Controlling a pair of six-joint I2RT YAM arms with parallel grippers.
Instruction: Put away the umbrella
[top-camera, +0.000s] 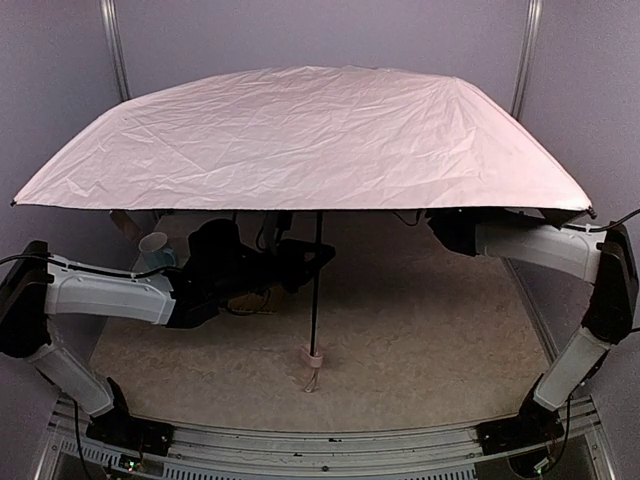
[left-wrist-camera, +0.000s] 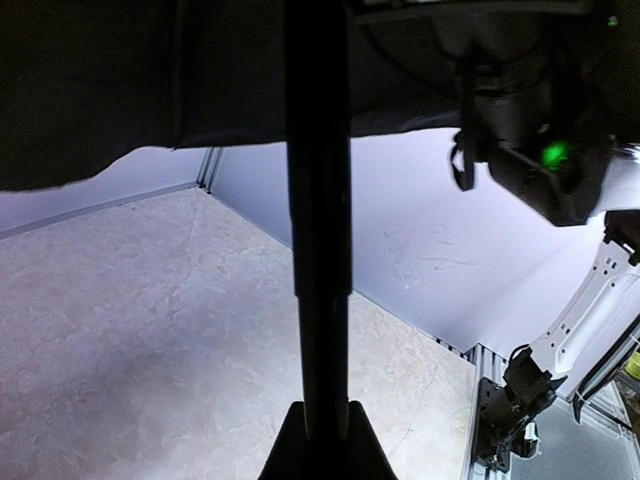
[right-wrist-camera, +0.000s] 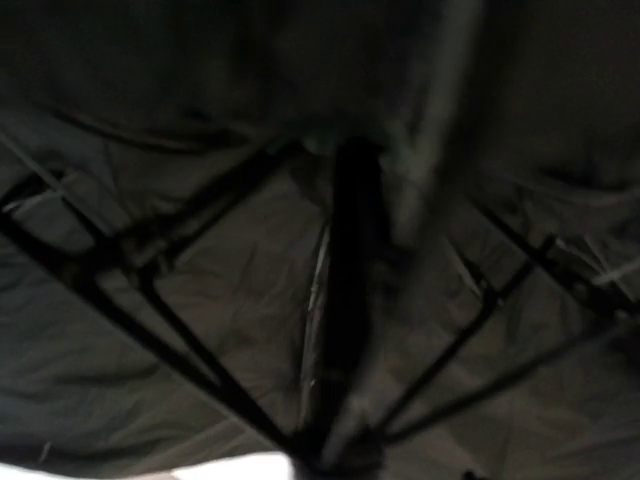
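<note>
The umbrella (top-camera: 300, 135) stands open, and its pale pink canopy spans almost the whole table. Its thin black shaft (top-camera: 315, 300) runs down to the small pink handle (top-camera: 313, 358), whose strap touches the tabletop. My left gripper (top-camera: 312, 256) is shut on the shaft just under the canopy. In the left wrist view the shaft (left-wrist-camera: 318, 200) rises from between the closed fingers (left-wrist-camera: 290, 450). My right arm (top-camera: 530, 245) reaches under the canopy's right side, which hides its gripper from above. The right wrist view is dark and blurred and shows only black lining (right-wrist-camera: 200, 300), ribs and the shaft.
A pale blue cup (top-camera: 155, 245) stands at the back left under the canopy, beside the left arm. Purple walls close in the table on three sides. A metal rail (top-camera: 320, 440) runs along the near edge. The right wrist's green light (left-wrist-camera: 550, 155) shows near the shaft.
</note>
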